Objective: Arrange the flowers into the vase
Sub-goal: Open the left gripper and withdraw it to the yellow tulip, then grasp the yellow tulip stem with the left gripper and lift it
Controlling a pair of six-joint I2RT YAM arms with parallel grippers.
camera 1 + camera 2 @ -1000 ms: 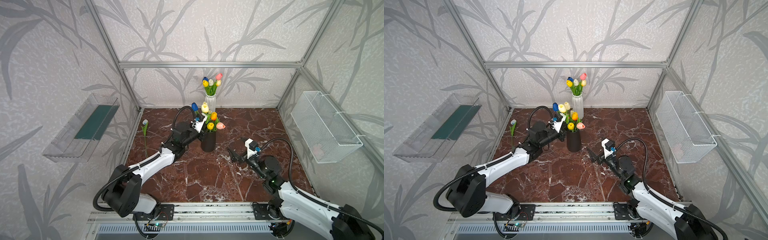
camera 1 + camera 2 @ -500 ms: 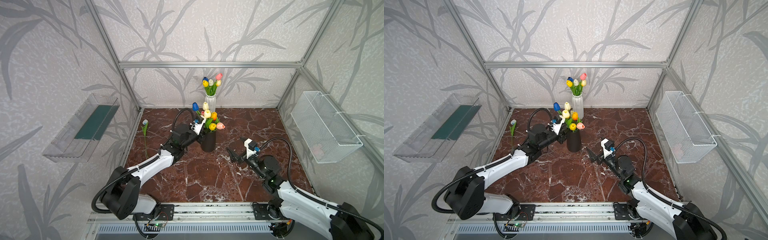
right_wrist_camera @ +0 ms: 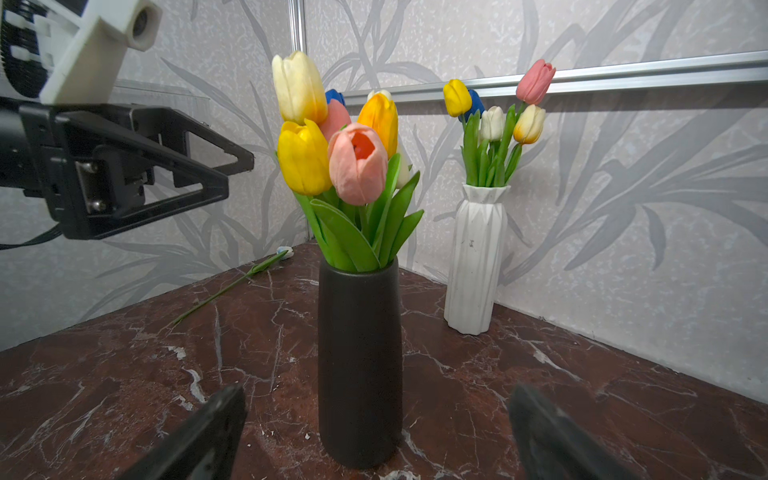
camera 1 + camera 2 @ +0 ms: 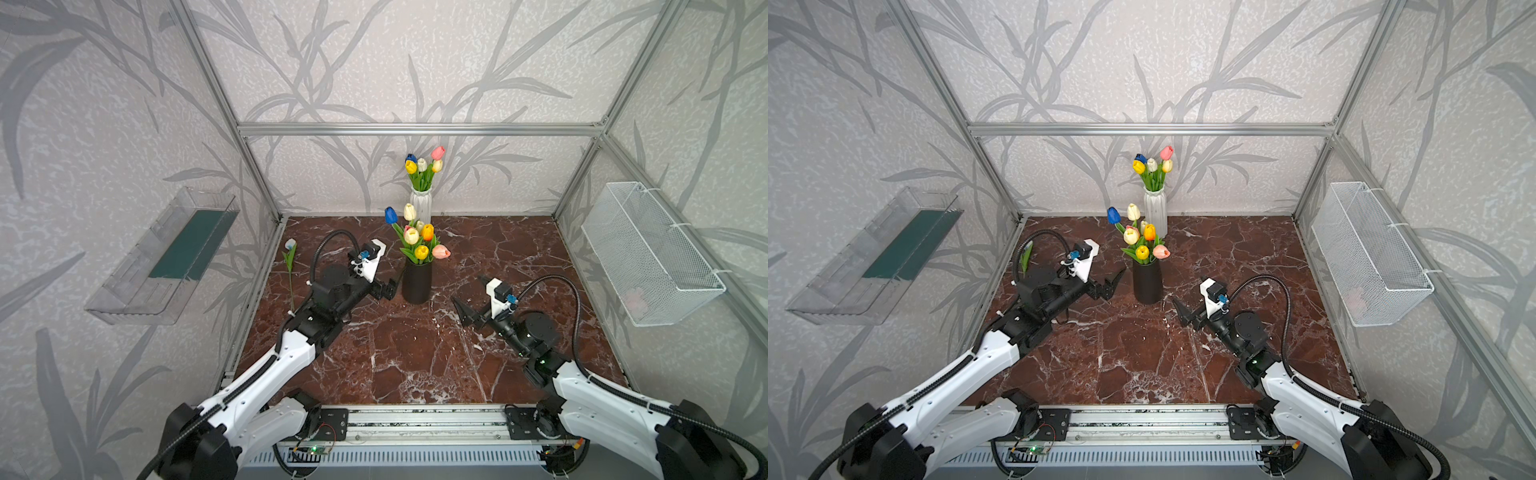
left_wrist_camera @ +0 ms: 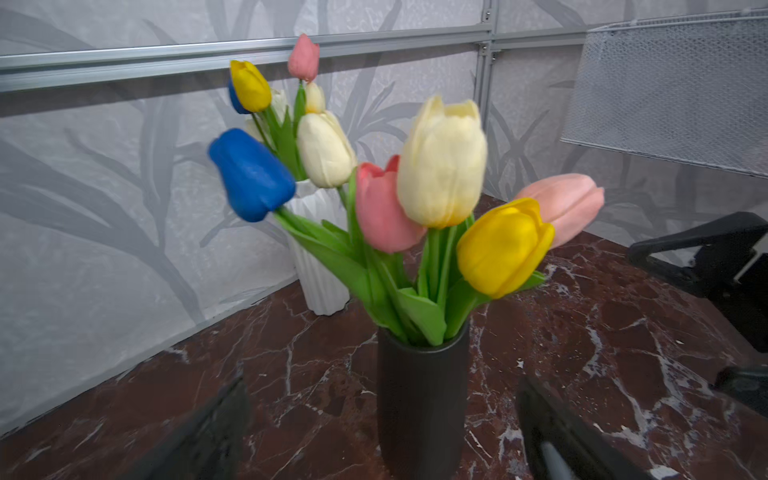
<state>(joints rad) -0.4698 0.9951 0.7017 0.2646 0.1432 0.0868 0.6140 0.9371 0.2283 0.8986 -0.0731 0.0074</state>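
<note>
Gaping empty, left claw [image 4: 385, 288] and right claw [image 4: 467, 291] flanked the black vase [image 4: 416, 282] just ahead, evidently because its tulips [image 4: 417, 243] already stood seated.

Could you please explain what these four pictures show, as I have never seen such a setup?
These are two white robot arms at a marble table, each ending in a black two-finger gripper. Two pictures come from a camera head above, looking down on the whole scene. The other two come from small cameras on the arms' wrists, so each looks past its own fingers toward the black vase. That vase stands mid-table and holds a bunch of tulips; a white vase by the back wall holds more. One loose tulip lies on the table near the left wall. The left gripper sits beside the black vase, the right gripper on its other side; both are open and hold nothing. A wire basket and a clear tray hang on the side walls.
</note>
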